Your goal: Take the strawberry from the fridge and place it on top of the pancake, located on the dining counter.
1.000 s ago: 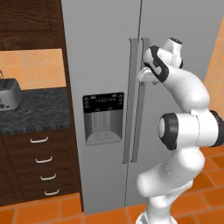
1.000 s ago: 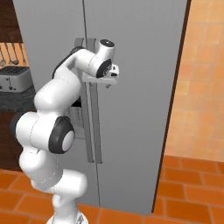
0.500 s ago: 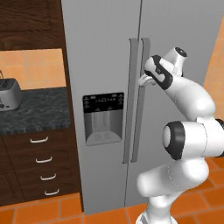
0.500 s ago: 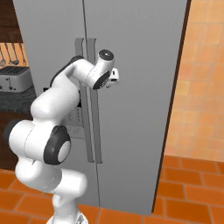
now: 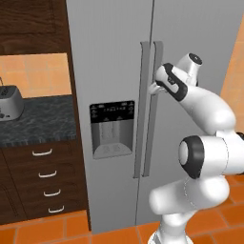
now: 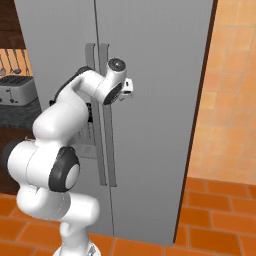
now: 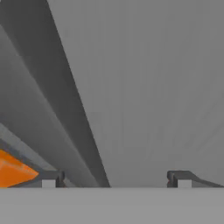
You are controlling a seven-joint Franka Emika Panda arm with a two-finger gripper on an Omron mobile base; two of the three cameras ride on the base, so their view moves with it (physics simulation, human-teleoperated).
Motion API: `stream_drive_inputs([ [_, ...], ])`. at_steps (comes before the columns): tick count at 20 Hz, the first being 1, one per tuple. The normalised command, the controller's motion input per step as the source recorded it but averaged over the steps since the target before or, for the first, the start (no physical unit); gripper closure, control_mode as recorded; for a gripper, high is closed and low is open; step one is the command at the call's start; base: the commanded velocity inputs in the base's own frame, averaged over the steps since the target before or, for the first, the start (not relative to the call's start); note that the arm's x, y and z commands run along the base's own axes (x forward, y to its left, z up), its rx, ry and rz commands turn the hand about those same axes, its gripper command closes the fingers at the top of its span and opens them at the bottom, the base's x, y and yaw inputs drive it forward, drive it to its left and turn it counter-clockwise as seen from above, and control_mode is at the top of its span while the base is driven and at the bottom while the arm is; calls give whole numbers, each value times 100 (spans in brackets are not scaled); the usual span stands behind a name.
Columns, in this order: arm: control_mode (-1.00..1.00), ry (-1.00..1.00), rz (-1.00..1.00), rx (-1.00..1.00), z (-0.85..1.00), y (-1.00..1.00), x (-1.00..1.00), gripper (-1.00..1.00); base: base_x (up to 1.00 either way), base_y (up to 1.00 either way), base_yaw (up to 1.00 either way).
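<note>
Smooth grey fridge point(image 5: 109, 57), doors shut; jaws spread wide around its long flat handle point(image 5: 153, 119).

1. The fridge point(image 5: 114, 71) stands closed, with two light-grey doors and two long vertical handles at the middle.
2. The black dispenser panel point(image 5: 112, 112) sits on the left door, with a grey recess under it.
3. The white arm point(image 5: 205, 152) rises from the lower right and bends toward the handles.
4. The gripper point(image 5: 155, 88) is at the right door handle point(image 5: 153, 109); its jaws are not clear here.
5. A toaster point(image 5: 9, 104) stands on the black speckled counter point(image 5: 43, 119), left of the fridge.
6. Dark wood drawers point(image 5: 45, 181) with white handles are below this counter.
</note>
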Motion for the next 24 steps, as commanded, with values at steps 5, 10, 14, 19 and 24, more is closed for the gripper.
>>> stream_drive_inputs([
  [5, -100, -3, -8, 0, 0, 19, -14, -100, 0, 0, 0],
  [10, -100, -1, -1, 0, 1, 2, -10, -100, 0, 0, 0],
  [14, -100, -2, 0, 0, 0, 23, 18, -100, 0, 0, 0],
  [19, -100, -9, 0, 0, -3, 0, 64, -100, 0, 0, 0],
  [24, -100, -22, 1, 0, -12, -13, 54, -100, 0, 0, 0],
])
